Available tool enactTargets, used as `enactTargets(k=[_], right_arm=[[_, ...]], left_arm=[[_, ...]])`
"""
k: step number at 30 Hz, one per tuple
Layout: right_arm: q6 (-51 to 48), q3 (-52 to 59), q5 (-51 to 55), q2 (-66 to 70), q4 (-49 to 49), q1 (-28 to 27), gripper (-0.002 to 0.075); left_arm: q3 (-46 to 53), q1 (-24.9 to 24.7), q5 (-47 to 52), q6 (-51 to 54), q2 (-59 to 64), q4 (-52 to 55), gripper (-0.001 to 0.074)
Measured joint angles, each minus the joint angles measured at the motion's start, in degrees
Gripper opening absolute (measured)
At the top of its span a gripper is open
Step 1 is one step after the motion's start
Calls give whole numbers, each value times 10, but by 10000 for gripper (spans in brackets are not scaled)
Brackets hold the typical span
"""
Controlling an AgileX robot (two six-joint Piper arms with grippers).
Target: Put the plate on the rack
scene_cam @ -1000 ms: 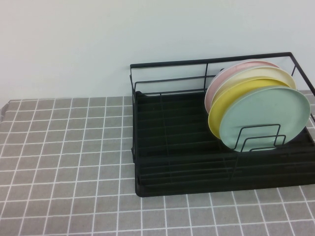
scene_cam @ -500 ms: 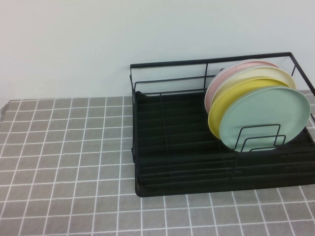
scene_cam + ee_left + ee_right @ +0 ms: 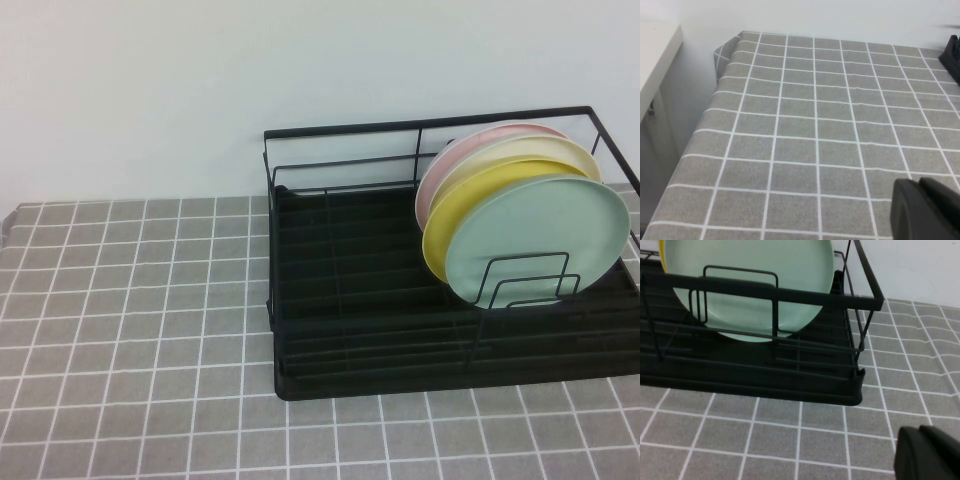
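Note:
The pale mint-green plate (image 3: 540, 240) stands upright in the black wire rack (image 3: 350, 330) at the right of the table, frontmost of the stacked plates, held behind small upright dividers (image 3: 525, 280). It also shows in the right wrist view (image 3: 750, 285), standing in the rack (image 3: 790, 385). A yellow plate (image 3: 450, 215) and a pink plate (image 3: 440, 170) stand behind it. My left gripper (image 3: 927, 210) is shut and empty above the bare table at the left. My right gripper (image 3: 930, 455) is shut and empty above the table near the rack's front right corner.
The table wears a grey cloth with white grid lines (image 3: 130, 330). Its left edge and corner show in the left wrist view (image 3: 715, 50), with a white ledge (image 3: 655, 55) beside it. A white wall stands behind the rack.

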Motion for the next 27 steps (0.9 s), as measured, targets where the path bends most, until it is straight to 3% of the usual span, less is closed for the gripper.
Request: enactTargets(k=[27], right_arm=[[0,0,-1,0,-1,0,-1]], left_arm=[[0,0,0,-8,0,0,0]])
